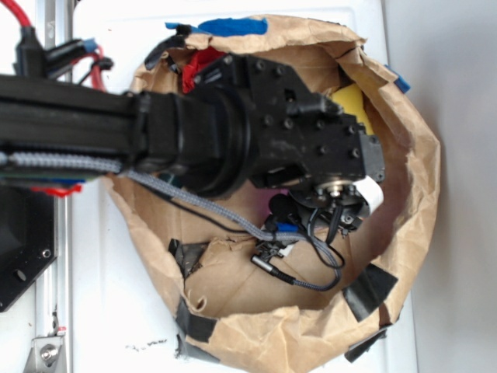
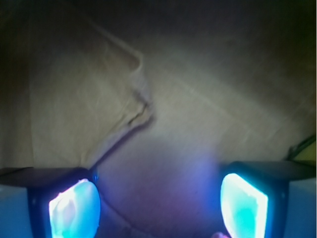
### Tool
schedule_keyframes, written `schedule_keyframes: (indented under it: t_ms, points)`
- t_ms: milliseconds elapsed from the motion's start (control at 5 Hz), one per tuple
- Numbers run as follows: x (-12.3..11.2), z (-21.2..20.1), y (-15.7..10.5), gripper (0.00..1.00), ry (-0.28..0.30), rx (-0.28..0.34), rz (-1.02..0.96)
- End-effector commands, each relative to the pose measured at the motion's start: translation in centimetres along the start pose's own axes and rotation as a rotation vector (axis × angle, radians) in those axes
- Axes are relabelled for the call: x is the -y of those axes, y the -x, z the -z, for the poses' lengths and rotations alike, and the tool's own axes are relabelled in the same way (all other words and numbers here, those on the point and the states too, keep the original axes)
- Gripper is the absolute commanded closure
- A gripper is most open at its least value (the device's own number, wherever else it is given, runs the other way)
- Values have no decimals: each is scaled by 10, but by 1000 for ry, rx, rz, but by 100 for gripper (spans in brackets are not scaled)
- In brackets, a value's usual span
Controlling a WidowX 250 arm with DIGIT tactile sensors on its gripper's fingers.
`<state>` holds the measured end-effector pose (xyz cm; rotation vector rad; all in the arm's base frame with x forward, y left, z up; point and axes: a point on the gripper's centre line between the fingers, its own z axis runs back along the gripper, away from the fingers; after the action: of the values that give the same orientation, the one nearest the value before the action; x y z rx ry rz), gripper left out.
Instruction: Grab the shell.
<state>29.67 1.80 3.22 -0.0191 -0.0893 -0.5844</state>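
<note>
Fingers [image 2: 74, 208] first: parted wide, 1 at each lower corner of the wrist view, pads glowing blue-cyan, gripping nothing, with only bare brown paper [image 2: 208, 99] in the gap. Cannot place the shell: unseen in either view, so no telling its long axis or where its spire points. Below the fingers, matte and soft-looking paper, crumpled, with a raised crease [image 2: 141, 106] bending down through the left half. From the exterior view, a paper bag [image 1: 423, 194] rolled down into a rough bowl with a wrinkled, torn rim, patched with glossy black tape [image 1: 369, 287] and blue tape [image 1: 229, 27], sitting on a white counter [image 1: 109, 311]. Black arm [image 1: 194, 132] reaching in from the left, level over the bowl, wrist bent to aim straight down at the bag's floor, covering much of the inside. Grey braided cable [image 1: 202, 203] trailing under the arm. Beside the wrist, a yellow thing [image 1: 353, 101] and a red thing [image 1: 203, 61], shapes mostly hidden
</note>
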Motion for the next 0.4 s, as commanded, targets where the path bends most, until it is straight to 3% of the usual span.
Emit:
schedule_keyframes:
  t_ms: [0, 200]
  points:
    - [18, -75, 29, 0, 133, 59, 68]
    - [9, -85, 38, 0, 154, 71, 47]
